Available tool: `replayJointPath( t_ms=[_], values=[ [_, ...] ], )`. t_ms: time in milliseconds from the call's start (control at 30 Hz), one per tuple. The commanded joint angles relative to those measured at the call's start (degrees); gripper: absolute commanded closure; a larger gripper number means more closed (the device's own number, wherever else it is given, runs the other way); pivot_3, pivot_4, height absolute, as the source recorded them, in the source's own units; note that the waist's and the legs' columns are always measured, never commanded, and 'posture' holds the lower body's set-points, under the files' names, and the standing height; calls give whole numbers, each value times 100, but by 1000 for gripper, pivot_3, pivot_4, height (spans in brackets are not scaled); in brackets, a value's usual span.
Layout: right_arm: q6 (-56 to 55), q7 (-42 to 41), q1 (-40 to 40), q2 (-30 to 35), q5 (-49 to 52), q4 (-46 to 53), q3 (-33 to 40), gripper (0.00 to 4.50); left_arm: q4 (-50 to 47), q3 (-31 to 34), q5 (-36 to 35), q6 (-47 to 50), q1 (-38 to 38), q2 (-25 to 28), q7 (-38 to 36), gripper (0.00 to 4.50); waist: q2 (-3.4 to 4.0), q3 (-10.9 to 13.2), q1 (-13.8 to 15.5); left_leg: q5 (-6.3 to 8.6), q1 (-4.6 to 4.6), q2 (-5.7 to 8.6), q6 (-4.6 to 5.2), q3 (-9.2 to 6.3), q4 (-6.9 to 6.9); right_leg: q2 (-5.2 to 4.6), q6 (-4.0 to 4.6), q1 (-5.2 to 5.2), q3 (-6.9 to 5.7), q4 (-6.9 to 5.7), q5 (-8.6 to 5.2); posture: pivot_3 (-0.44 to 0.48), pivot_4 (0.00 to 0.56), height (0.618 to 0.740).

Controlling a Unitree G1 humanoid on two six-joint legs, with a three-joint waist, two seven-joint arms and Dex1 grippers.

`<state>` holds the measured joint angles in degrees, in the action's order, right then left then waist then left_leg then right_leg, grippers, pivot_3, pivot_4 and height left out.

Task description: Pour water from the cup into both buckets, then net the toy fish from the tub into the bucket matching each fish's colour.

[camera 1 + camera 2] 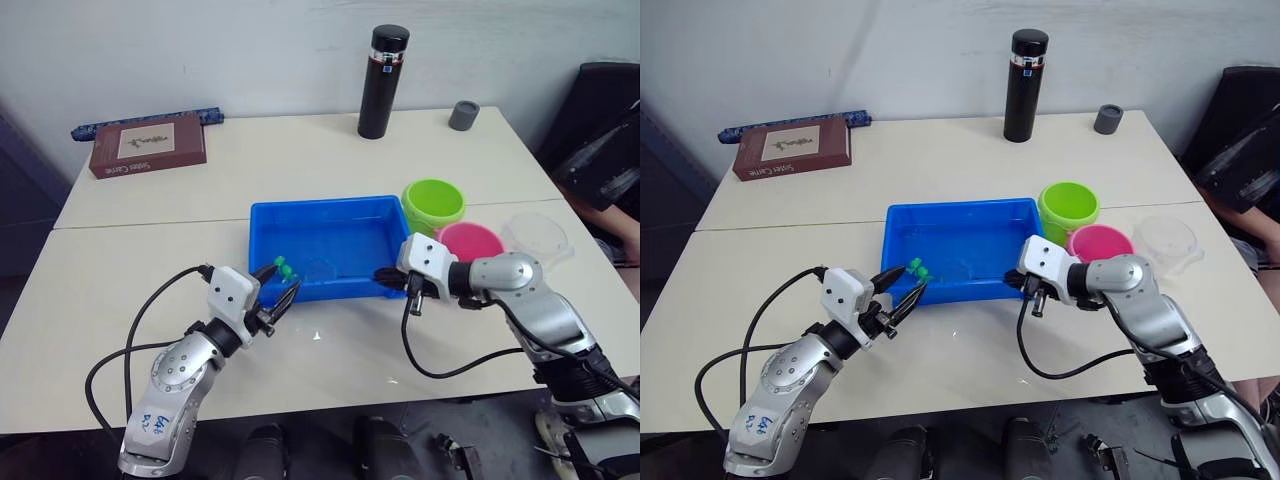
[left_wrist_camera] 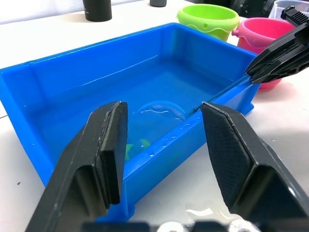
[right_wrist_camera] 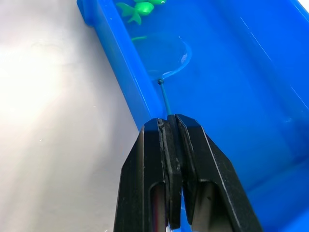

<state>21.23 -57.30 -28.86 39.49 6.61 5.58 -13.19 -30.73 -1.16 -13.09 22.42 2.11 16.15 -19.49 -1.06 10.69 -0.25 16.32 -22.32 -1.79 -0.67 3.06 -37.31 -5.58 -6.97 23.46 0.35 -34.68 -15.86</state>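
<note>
Two grippers work at the front rim of the tub [image 1: 325, 245], which sits near the middle of the worktop [image 1: 300, 150], slightly toward the front edge. Our right gripper [image 1: 385, 276] has its fingers pressed together on the thin handle of a small net [image 3: 171, 55]; the handle runs over the tub's front right corner and the round hoop lies in the water. Our left gripper [image 1: 278, 290] hovers at the tub's front left corner with its fingers [image 2: 108, 145] spread apart and nothing between them. We see a green toy fish [image 3: 140, 7] in the water at that front left corner, just beside the hoop but outside it. Whether the hoop touches the tub floor we cannot tell.

Behind the tub's right end stands the green bucket [image 1: 433, 205], touching or nearly touching the rim. The pink bucket [image 1: 470, 242] stands just beside it, toward the front, next to our right wrist. The cup [image 1: 538, 236] sits upright farther right, near the worktop's right edge.

Along the back edge we see a tall black flask [image 1: 382, 82] and a small grey cup [image 1: 463, 115]. A brown box [image 1: 148, 145] lies toward the back left corner. Small wet patches glisten on the worktop in front of the tub.
</note>
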Motion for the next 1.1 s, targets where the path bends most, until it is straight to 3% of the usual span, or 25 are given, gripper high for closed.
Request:
replayJointPath(
  t_ms=[33,333,833,1100],
  values=[
    [-125,-91,-169,-84,29,80,-9,4500,-233,-53,20,-116,-6,-27,35,1825,0,0,-3,0,0,0,0,0,0,0,0,0,0,0,0,0,150,740],
    [-8,-250,-347,-226,111,-37,-49,4500,-277,-77,18,-70,-22,-38,88,1825,0,0,2,0,-1,0,0,0,0,0,0,0,0,1,0,0,150,740],
    [2163,-428,-727,-229,1289,308,361,4500,-253,-76,-9,-28,-103,-16,72,1825,0,0,0,1,-1,-1,-1,-13,3,-4,3,1,-1,1,-1,0,150,740],
    [2626,-202,-926,-251,1579,228,576,4500,-218,-81,-10,-34,-148,-6,45,1825,0,0,4,2,-2,-1,-1,-19,5,-5,4,3,-2,3,-2,0,150,740]
  ],
)
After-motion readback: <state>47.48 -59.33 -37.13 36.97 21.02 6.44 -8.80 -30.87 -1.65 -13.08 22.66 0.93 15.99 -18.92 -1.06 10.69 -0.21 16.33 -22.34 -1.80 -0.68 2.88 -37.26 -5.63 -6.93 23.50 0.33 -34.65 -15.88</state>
